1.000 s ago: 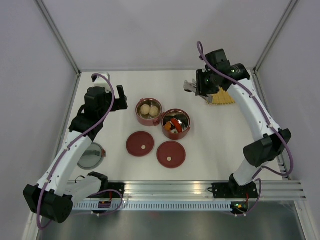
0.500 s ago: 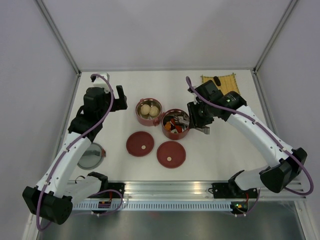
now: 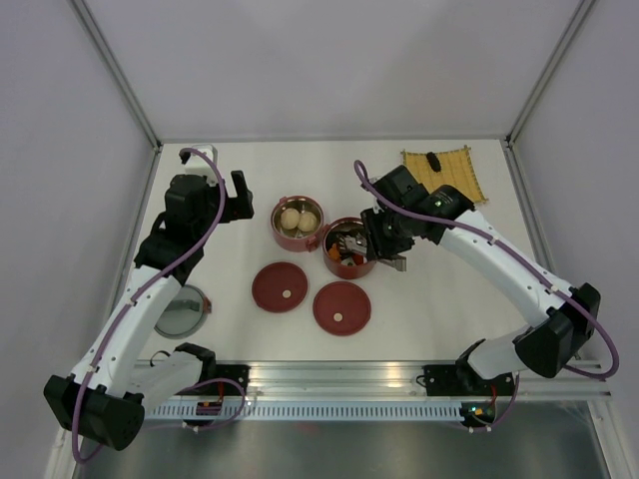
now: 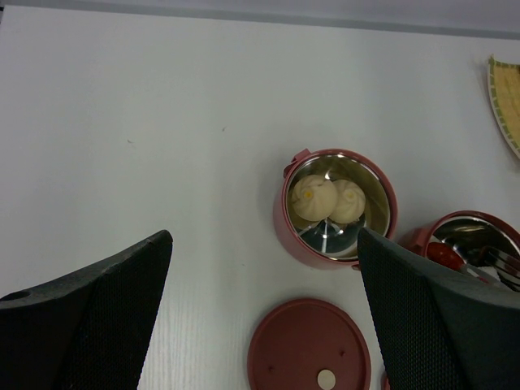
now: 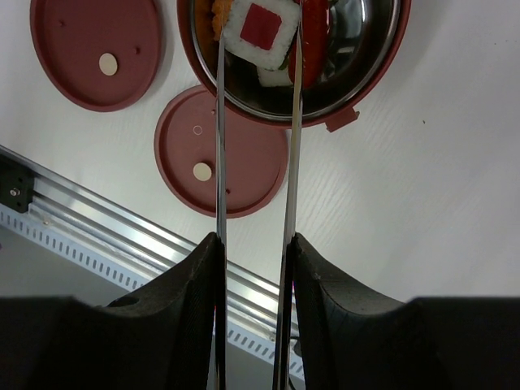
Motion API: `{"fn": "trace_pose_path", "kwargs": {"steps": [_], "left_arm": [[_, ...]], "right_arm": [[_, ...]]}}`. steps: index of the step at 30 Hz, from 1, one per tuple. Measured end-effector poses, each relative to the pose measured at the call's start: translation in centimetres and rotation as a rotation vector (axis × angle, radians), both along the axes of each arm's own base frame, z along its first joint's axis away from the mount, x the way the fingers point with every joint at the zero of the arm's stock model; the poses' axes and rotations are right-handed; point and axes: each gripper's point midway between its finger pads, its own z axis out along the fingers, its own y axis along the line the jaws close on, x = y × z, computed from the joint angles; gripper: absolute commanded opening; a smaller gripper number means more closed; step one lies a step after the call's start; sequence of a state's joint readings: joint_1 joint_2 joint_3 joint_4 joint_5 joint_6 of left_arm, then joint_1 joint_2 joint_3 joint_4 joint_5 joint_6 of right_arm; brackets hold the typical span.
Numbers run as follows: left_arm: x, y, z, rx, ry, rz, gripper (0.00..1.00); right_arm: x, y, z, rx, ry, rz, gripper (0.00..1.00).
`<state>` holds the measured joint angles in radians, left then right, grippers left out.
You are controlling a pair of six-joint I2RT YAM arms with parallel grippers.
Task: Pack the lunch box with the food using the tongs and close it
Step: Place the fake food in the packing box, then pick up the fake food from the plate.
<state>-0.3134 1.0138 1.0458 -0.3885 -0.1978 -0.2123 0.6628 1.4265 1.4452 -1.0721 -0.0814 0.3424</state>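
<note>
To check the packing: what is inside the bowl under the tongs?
A white roll piece with a red centre between the tongs, orange and red bits beside it. The bowl's far part is out of frame; anything beneath is covered.

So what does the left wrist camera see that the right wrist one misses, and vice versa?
Only the left wrist view shows the round dark-red steel-lined bowl holding two pale beige balls, a corner of the yellow woven mat, and the open left gripper. Only the right wrist view shows the right gripper shut on slim silver metal tongs, a white roll with a red centre between their arms, and a metal rail. Both show the other red bowl of mixed food and at least one flat red lid.
</note>
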Motion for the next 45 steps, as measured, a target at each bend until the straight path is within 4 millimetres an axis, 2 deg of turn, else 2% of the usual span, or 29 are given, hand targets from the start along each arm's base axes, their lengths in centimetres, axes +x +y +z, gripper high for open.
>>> {"fn": "trace_pose_path", "kwargs": {"steps": [7, 17, 26, 31, 35, 39, 45], "left_arm": [[0.0, 0.0, 0.0, 0.000, 0.000, 0.000, 1.00], [0.0, 0.0, 0.0, 0.000, 0.000, 0.000, 1.00], [0.0, 0.0, 0.0, 0.000, 0.001, 0.000, 1.00], [0.0, 0.0, 0.0, 0.000, 0.001, 0.000, 1.00], [0.0, 0.0, 0.0, 0.000, 0.001, 0.000, 1.00], [0.0, 0.0, 0.0, 0.001, 0.001, 0.000, 1.00], [0.0, 0.0, -0.1, 0.001, 0.002, 0.001, 1.00]], "right_arm": [[0.6, 0.0, -1.0, -0.038, 0.017, -0.013, 0.49], [1.8, 0.6, 0.4, -0.025, -0.024, -0.020, 0.54], [2.8, 0.2, 0.6, -0.059, -0.051, -0.045, 0.50], [4.6, -0.5, 2.3, -0.062, -0.096, -0.087, 0.46], [7.8, -2.3, 4.8, -0.046, -0.167, -0.151, 0.46], [11.6, -5.7, 6.7, -0.058, -0.249, -0.244, 0.46], [16.7, -12.0, 5.6, -0.155, -0.305, -0.408, 0.46]]}}
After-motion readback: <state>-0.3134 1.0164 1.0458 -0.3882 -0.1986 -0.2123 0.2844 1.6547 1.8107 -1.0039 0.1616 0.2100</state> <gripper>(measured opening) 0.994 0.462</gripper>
